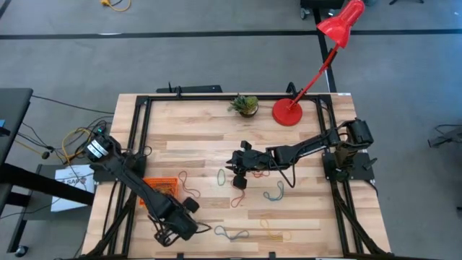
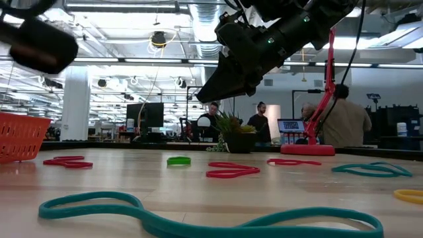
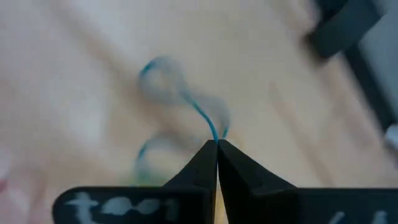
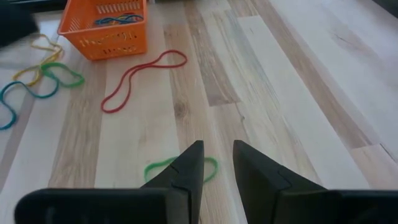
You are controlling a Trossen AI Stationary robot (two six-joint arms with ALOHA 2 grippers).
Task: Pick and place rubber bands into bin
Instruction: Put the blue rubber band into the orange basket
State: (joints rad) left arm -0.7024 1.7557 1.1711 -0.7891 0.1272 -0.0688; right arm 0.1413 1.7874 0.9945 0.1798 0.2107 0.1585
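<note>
My left gripper (image 3: pixel 216 144) is shut on a thin blue rubber band (image 3: pixel 198 115). In the high view that arm's end (image 1: pixel 177 224) is by the table's near edge, just near of the orange bin (image 1: pixel 160 188). My right gripper (image 4: pixel 217 152) is open and hangs mid-table above a small green band (image 4: pixel 210 167) without touching it. In the low view the right gripper (image 2: pixel 228 76) is well above that band (image 2: pixel 178 160). The bin (image 4: pixel 106 28) holds a few blue and yellow bands. More red, blue, green and yellow bands lie flat on the wood. My left gripper pinches one strand of the blue band (image 3: pixel 213 132) between its two fingertips. The band's loops (image 3: pixel 160 78) trail away from the fingers, blurred. Whether they touch the table cannot be told.
A red lamp base (image 1: pixel 286 112) and a small potted plant (image 1: pixel 245 105) stand at the far edge. Loose bands: a red one (image 4: pixel 140 74) near the bin, a teal one (image 2: pixel 198 218) in the low view's foreground, a blue one (image 1: pixel 274 191). People stand in the room behind the table.
</note>
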